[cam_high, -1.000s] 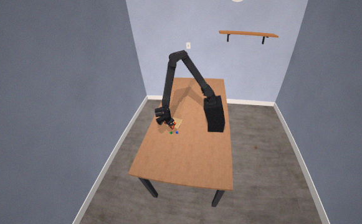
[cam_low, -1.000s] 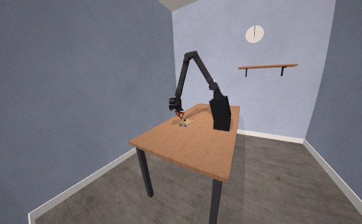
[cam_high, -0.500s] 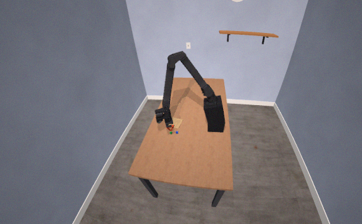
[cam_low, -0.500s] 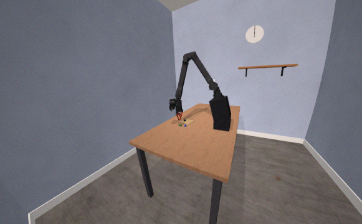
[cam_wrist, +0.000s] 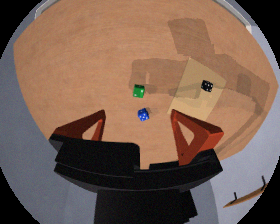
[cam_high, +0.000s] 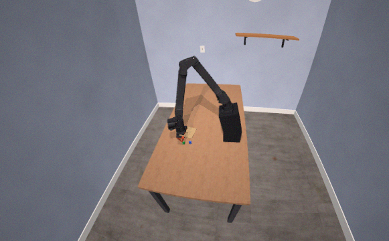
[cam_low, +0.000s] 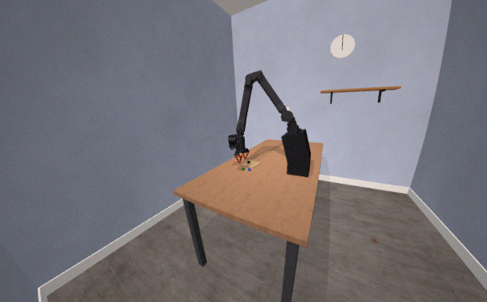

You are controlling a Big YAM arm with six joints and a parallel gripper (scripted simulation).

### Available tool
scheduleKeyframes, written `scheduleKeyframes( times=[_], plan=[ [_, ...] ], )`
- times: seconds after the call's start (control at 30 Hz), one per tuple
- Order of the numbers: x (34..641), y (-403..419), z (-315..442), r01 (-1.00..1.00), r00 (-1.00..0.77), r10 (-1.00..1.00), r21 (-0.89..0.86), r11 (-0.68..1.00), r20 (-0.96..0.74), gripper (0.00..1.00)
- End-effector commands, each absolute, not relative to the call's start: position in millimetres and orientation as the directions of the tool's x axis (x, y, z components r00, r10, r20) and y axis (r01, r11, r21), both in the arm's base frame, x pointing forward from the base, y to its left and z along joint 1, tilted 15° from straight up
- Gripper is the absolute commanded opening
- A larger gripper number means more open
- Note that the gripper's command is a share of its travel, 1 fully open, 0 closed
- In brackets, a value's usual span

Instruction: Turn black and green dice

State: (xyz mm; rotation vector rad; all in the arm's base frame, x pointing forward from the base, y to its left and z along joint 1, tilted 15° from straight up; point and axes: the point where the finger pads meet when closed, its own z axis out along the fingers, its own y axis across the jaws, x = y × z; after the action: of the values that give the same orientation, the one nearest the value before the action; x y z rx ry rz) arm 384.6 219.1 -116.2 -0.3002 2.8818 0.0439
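Black Die on the Mat, Green Die Still to Be Fetched

My gripper [cam_high: 181, 138] [cam_low: 242, 158] [cam_wrist: 138, 113] stands spread wide above the table [cam_high: 211, 174] [cam_low: 243, 189] [cam_wrist: 81, 55], with nothing between its fingertips. The black die [cam_low: 248, 162] [cam_wrist: 207, 86] lies on the pale mat [cam_high: 191, 132] [cam_low: 255, 164] [cam_wrist: 191, 92], inside its edges as my wrist view has it. The green die [cam_high: 183, 142] [cam_low: 243, 169] [cam_wrist: 139, 91] rests on bare table off the mat, and the blue die [cam_high: 190, 142] [cam_low: 250, 169] [cam_wrist: 143, 115] sits near it, also off the mat.

The pips are small and soft in my view, so I can't fairly swear to which number any die has on top; the black one may or may not be showing its 4.

I judge the green die to be my next business, since it has to end on the mat whatever it shows. My fingers are wide, I take it, so that they can come down either side of a die without knocking it. The blue die is what I'd watch: it must keep its face, and it lies close enough to the green for a stray fingertip to tip it. I'd turn my fingers so that neither comes down on the blue side too near it, then grip, roll and set down gently.
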Motion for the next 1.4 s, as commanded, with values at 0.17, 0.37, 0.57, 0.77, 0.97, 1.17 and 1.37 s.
scheduleKeyframes(
  times=[0.17, 0.37, 0.57, 0.77, 0.97, 1.17, 1.37],
  plan=[
    [398.6, 224.9, -106.8, -0.040, -0.962, -0.022, 0.060, 0.997, -0.273, 1.00],
    [398.6, 224.9, -106.8, -0.040, -0.962, -0.022, 0.060, 0.997, -0.273, 0.33],
    [398.6, 224.9, -106.8, -0.040, -0.962, -0.022, 0.060, 0.997, -0.273, 0.33],
    [398.6, 224.9, -106.8, -0.042, -0.962, -0.024, 0.060, 0.997, -0.273, 0.33],
    [398.6, 224.9, -106.8, -0.042, -0.962, -0.024, 0.060, 0.997, -0.273, 0.33],
    [398.6, 224.9, -106.8, -0.042, -0.962, -0.024, 0.060, 0.997, -0.273, 0.33],
    [398.6, 224.9, -107.0, -0.042, -0.962, -0.024, 0.060, 0.997, -0.273, 0.33]
  ],
)
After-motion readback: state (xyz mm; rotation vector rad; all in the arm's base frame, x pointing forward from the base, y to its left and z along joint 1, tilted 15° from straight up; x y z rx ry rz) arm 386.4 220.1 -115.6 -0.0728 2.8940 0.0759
